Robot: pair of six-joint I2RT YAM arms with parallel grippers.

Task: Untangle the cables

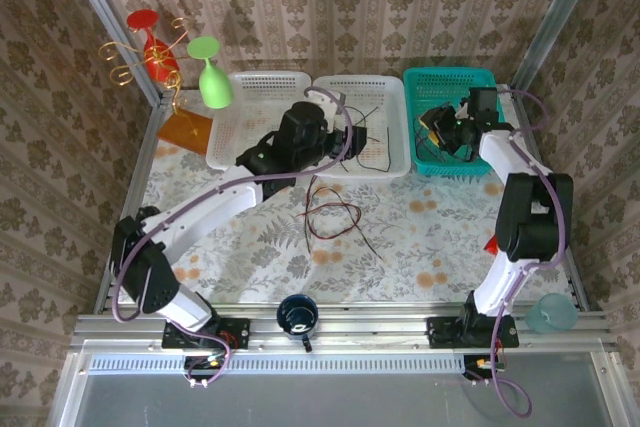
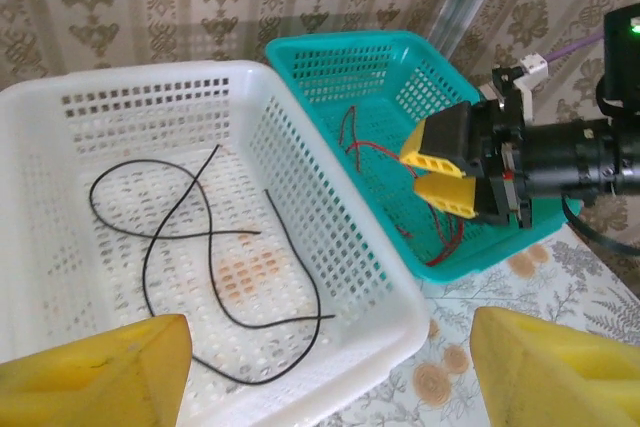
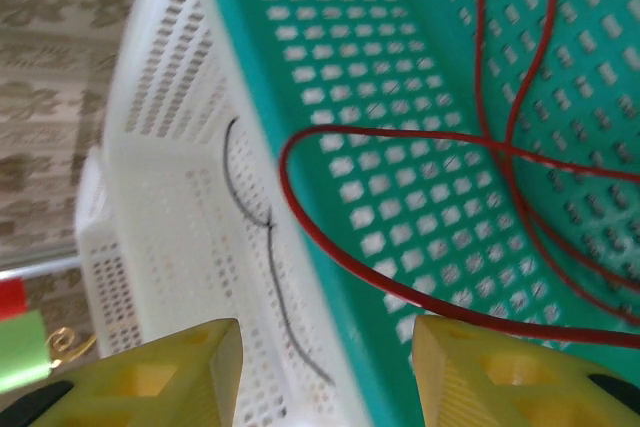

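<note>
Fingers (image 3: 180, 372) of right gripper (image 3: 325, 347) apart, nothing clamped, over teal basket (image 3: 400, 47); red cables (image 3: 497, 142) lying just ahead of tips, loop running crosswise. Left gripper (image 2: 330, 347) spread wide, empty, over white basket (image 2: 330, 227) with black cables (image 2: 185, 235). Tangle (image 1: 330, 215) on table (image 1: 420, 237) probably nearer left gripper.

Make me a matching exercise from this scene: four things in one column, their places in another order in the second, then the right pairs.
Things
1. black cables
2. red cables
3. tangled cables
4. dark blue mug

Places
A. in the teal basket
B. loose on the table, between the two arms
C. in the white basket
D. at the table's near edge, between the arm bases

Pairs: 1-C, 2-A, 3-B, 4-D
</note>
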